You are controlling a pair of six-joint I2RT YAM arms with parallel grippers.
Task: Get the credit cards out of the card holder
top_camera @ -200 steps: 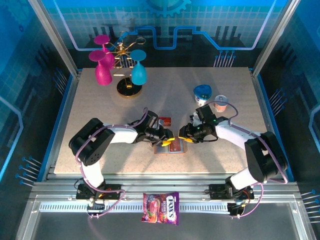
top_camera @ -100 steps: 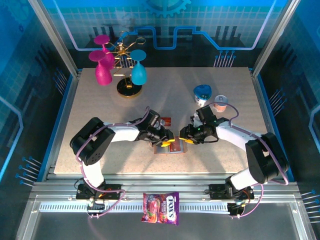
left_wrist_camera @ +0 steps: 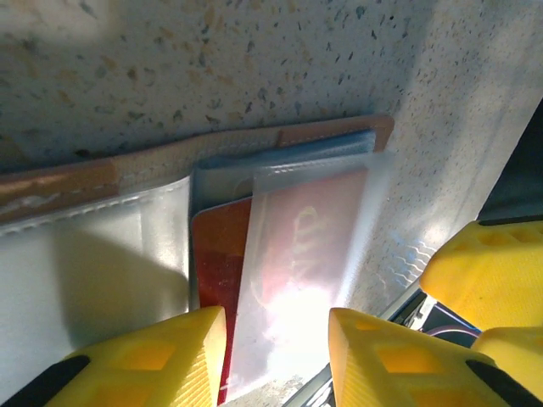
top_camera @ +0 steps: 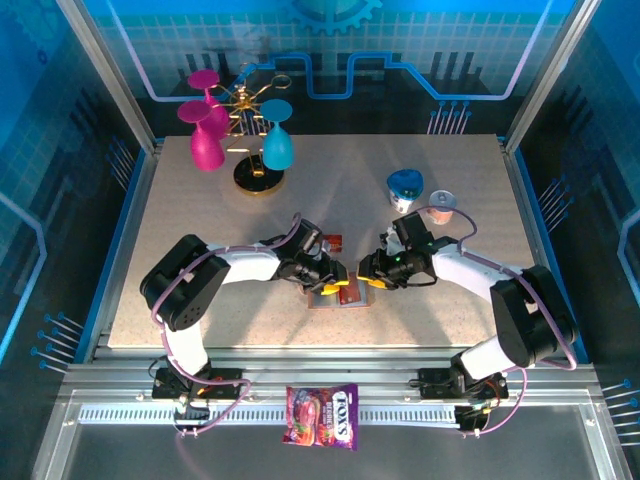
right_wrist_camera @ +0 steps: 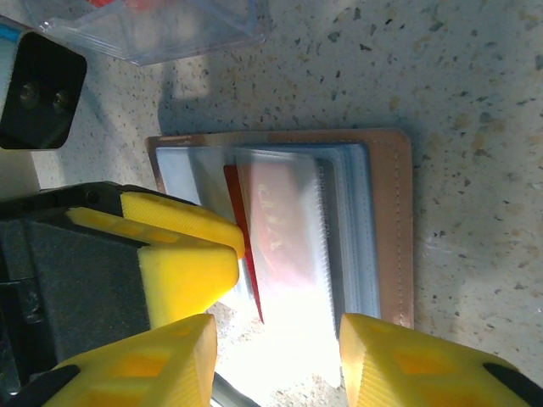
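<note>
**Card extraction, approach phase.** The card holder (top_camera: 340, 297) lies open and flat on the counter (top_camera: 350, 190), near its middle and toward the near edge, between the two arms. Over the last second the left end effector (top_camera: 333, 284) has barely moved, staying over the holder's left part. The right end effector (top_camera: 366, 281) has edged a little left toward the holder's right edge, and the holder itself has not visibly shifted. On this evidence the approach is almost complete, but the card in hand is not yet drawn out. A clear plastic box with something red in it stands on the counter just beyond the holder. The overhead view gives this layout but hides the pockets beneath the fingers. The left wrist view shows the left end effector (left_wrist_camera: 276, 326) spread, with nothing pinched. Its fingers stand either side of a clear sleeve (left_wrist_camera: 305, 254), and a red credit card (left_wrist_camera: 216, 254) projects from beneath that sleeve. The right wrist view shows the right end effector (right_wrist_camera: 276, 339) likewise spread over the stacked sleeves. There a left finger (right_wrist_camera: 182, 254) is at the red card's edge; whether it touches the card or sits just beside it cannot be told.
</note>
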